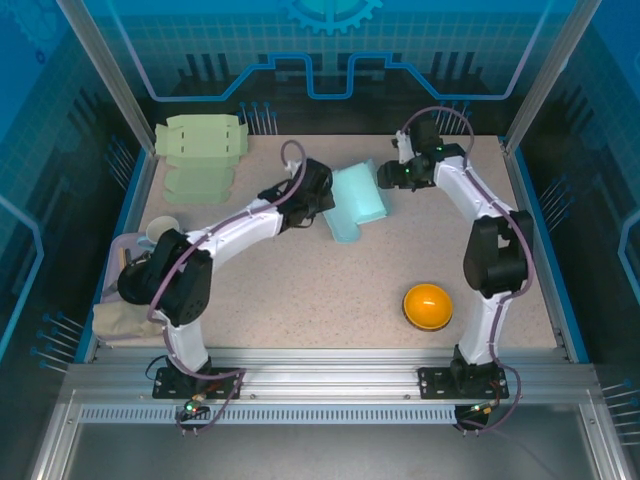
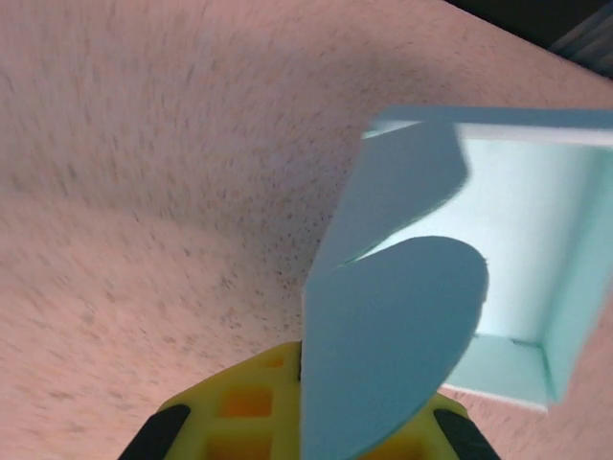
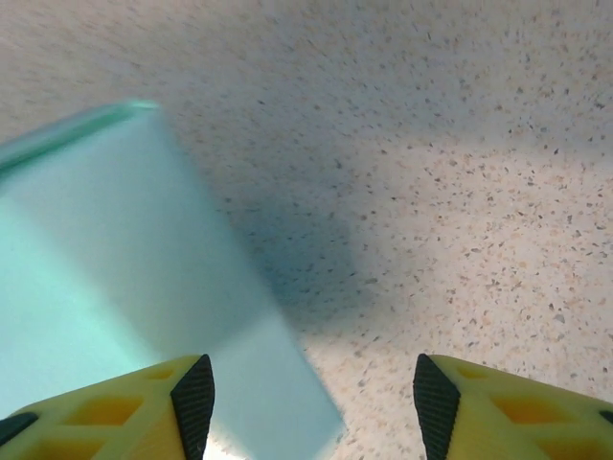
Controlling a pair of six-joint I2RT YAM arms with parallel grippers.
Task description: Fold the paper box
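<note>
Top external view: the pale blue box (image 1: 358, 203) is held above the speckled tabletop (image 1: 300, 290) toward the back centre, between the two arms. The left tool (image 1: 327, 198) is at the box's left edge and the right tool (image 1: 384, 177) is just beside its upper right corner. Pale green flat blanks (image 1: 200, 152) lie in the back left corner, well apart from the box. An orange dome (image 1: 428, 305) rests nearer the front, close to the right arm's base. A cup (image 1: 163, 230) and a beige cloth (image 1: 120, 320) lie along the left edge.

Left wrist view: the left tool (image 2: 302, 422) is clenched on a rounded flap (image 2: 393, 335) of the box (image 2: 517, 220). The flap rises from the seam between the yellow fingers (image 2: 239, 412), which are pressed together. Beyond the flap a second panel stands tilted, and the box's inside shows, with upright walls at the far side and the right. The view is slightly blurred.

Right wrist view: the right tool (image 3: 311, 393) is released, its black-tipped fingers (image 3: 436, 393) standing well apart over the tabletop (image 3: 460, 192). A flat face of the box (image 3: 105, 268) fills the left side. Its near corner runs under the left finger and partway into the gap, and nothing is gripped. Whether that finger touches the box I cannot tell.
</note>
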